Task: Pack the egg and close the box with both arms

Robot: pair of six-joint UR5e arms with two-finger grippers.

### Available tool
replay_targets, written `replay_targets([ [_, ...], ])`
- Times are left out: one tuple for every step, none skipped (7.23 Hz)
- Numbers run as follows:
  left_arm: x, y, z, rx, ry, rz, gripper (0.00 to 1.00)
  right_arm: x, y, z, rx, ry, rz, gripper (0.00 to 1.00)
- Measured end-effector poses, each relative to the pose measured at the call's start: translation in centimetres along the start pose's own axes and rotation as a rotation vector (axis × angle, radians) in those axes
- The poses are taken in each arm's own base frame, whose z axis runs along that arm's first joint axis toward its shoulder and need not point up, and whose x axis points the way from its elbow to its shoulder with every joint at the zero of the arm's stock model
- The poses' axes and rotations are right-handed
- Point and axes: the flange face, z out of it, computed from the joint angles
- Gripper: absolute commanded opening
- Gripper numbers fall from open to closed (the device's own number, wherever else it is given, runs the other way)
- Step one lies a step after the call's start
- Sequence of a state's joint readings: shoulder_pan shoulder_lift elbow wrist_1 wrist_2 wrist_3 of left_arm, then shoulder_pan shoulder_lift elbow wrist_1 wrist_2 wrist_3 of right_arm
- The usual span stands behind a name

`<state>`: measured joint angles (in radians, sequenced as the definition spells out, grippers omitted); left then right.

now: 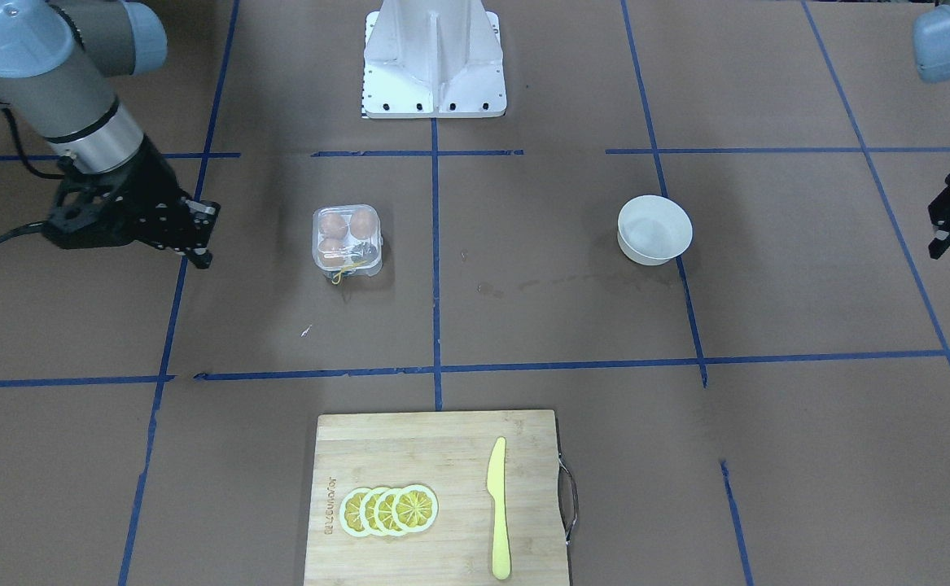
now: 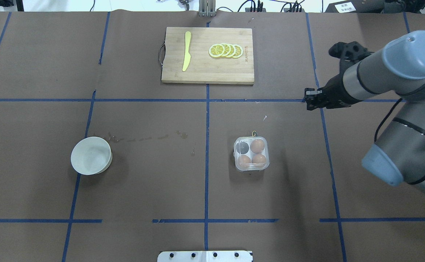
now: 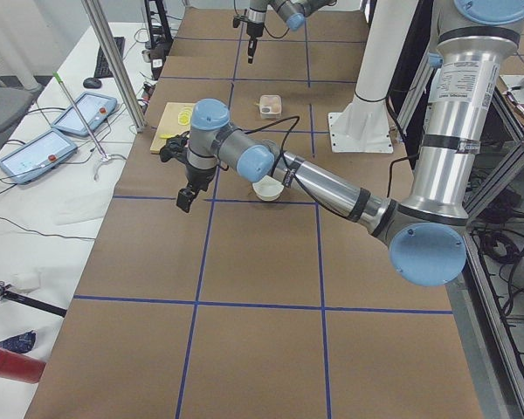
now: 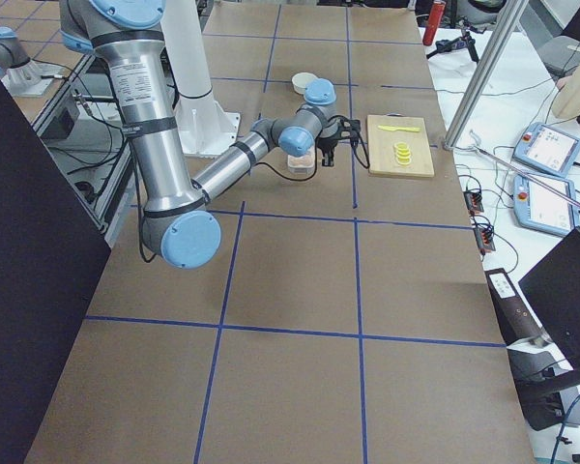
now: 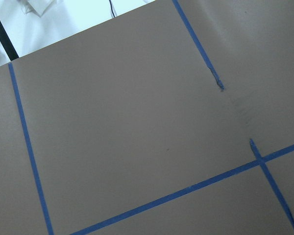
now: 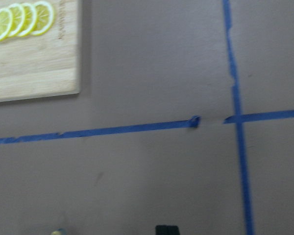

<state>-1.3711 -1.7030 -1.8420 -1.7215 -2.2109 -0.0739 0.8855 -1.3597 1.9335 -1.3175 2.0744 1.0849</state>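
Brown table (image 2: 143, 189), ruled off by blue tape (image 2: 207, 174), stretches across the scene. Far out on the robot's left, the left gripper (image 1: 942, 229) hangs above bare tabletop, well apart from everything; I cannot tell how wide its fingers stand. Next comes a white bowl (image 2: 91, 155). Right of centre sits the box (image 2: 251, 154), lid down, with three eggs (image 2: 257, 146) inside and one cell vacant. Beyond it the right gripper (image 2: 308, 99) hovers over a tape line with nothing in its grasp; it is shut.

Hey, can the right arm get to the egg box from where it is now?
Probably yes. The right gripper hangs off to one side of the box, apart from it, with only bare table between them.
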Motion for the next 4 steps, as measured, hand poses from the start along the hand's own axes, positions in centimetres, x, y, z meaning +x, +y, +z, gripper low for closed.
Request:
replay_targets([
  [-2.8, 0.9, -0.9, 0.002, -0.008, 0.018, 1.0, 5.5, -1.8, -1.3, -0.002, 0.033, -0.021, 0.22],
  [-5.6, 1.8, -1.9, 0.007, -0.022, 0.019, 1.0, 11.3, -3.4, -2.7, -0.015, 0.056, -0.042, 0.42],
  [-8.2, 2.7, -2.4, 0.005, -0.03, 0.0, 1.0, 16.9, -4.4, -4.2, -0.024, 0.073, -0.068, 0.99],
  [-9.8, 3.7, -2.2, -0.006, -0.032, -0.012, 1.0, 21.7, -4.9, -5.7, -0.037, 0.094, -0.098, 1.0],
])
